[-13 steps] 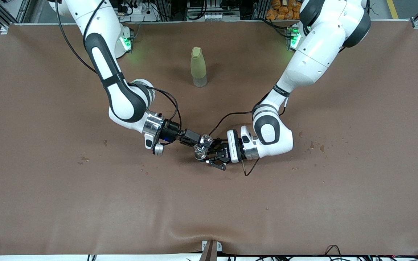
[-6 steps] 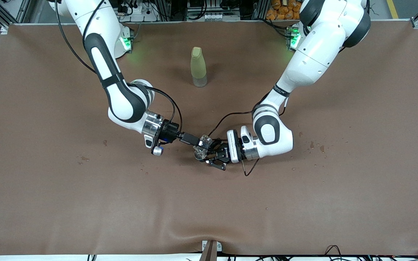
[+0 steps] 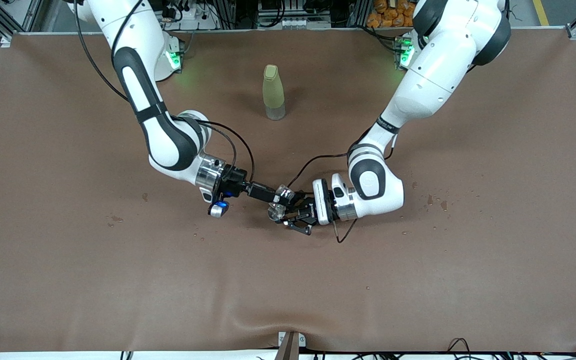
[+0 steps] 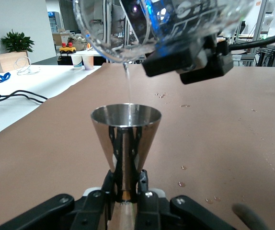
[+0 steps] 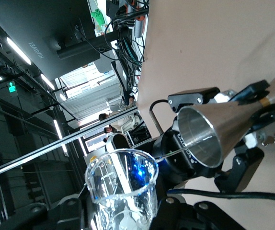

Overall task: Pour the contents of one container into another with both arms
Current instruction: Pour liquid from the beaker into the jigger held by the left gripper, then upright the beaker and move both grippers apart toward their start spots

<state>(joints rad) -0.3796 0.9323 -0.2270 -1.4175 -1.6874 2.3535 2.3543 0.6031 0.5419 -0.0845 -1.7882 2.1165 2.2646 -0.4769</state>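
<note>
Both arms meet over the middle of the table. My right gripper (image 3: 269, 194) is shut on a clear glass (image 3: 282, 192), which is tipped on its side above a metal cone-shaped cup (image 3: 273, 213). My left gripper (image 3: 290, 214) is shut on the narrow waist of that cup (image 4: 125, 127) and holds it upright with its mouth open. In the left wrist view, a thin stream of water (image 4: 127, 84) falls from the rim of the glass (image 4: 128, 28) into the cup. The right wrist view shows the glass (image 5: 123, 191) between its fingers and the cup (image 5: 209, 132) past the rim.
A capped yellow-green bottle (image 3: 273, 92) stands farther from the front camera, midway between the two arm bases. Water drops (image 3: 435, 201) dot the brown table cover (image 3: 418, 280) toward the left arm's end. A cable loop (image 3: 340, 235) hangs below the left wrist.
The right wrist has rolled back a little and tipped the glass less steeply over the cup. The left arm and the cup have stayed still.
</note>
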